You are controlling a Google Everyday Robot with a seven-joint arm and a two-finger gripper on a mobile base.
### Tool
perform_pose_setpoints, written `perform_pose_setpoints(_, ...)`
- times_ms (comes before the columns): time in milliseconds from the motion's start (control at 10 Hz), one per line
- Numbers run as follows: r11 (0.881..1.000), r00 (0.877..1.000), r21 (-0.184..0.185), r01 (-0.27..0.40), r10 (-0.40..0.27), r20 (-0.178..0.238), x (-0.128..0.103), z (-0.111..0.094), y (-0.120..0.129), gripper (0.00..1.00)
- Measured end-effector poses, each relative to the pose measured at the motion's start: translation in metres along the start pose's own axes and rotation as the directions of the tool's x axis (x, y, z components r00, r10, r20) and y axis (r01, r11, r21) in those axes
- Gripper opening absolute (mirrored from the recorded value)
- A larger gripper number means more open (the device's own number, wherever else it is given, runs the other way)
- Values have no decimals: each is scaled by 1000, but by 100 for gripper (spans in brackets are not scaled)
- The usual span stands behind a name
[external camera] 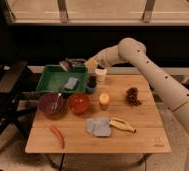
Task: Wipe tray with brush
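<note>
The green tray (52,82) sits at the table's back left, with a grey-blue pad (71,82) lying in it. My gripper (79,63) reaches in from the right and hovers over the tray's far right corner. It is shut on the dark slim brush (68,64), whose greyish end points left over the tray's back rim. The brush is above the tray floor, not touching it.
A purple bowl (51,103) and a red bowl (79,103) stand in front of the tray. A white cup (101,75), a dark bottle (92,83), an orange object (104,99), a brown cluster (133,95), a grey cloth (99,126), a banana-shaped object (122,124) and a red chili (57,136) lie on the table. A chair (8,85) stands at the left.
</note>
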State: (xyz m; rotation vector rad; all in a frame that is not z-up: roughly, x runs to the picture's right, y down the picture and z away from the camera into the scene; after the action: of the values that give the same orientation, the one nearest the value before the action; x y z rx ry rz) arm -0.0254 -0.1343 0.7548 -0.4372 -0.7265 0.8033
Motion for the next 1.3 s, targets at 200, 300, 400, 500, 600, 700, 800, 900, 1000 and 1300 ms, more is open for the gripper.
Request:
perform_pose_setpoints(200, 1000, 1000, -21, 15, -15, 0, -1, 4, 6, 0)
perform_pose_setpoints(300, 1000, 1000, -19, 13, -13, 0, -1, 3, 5, 0)
perform_pose_setpoints(400, 1000, 1000, -20, 14, -14, -1, -1, 4, 6, 0)
perform_pose_setpoints(500, 1000, 1000, -21, 17, -17, -3, -1, 6, 6, 0)
perform_pose_setpoints(600, 1000, 1000, -16, 27, -28, -11, -1, 7, 7, 0)
perform_pose_setpoints(700, 999, 999, -10, 43, -43, -25, 2, 15, 10, 0)
perform_pose_setpoints(800, 999, 998, -2, 52, -52, -41, 3, 28, 15, 0)
perform_pose_setpoints(900, 998, 996, 5, 57, -57, -62, 9, 46, 21, 0)
perform_pose_setpoints(1000, 999, 996, 13, 47, -46, -82, 18, 61, 23, 0)
perform_pose_setpoints(1300, 998, 988, 55, -19, 27, -153, 61, 84, 12, 0)
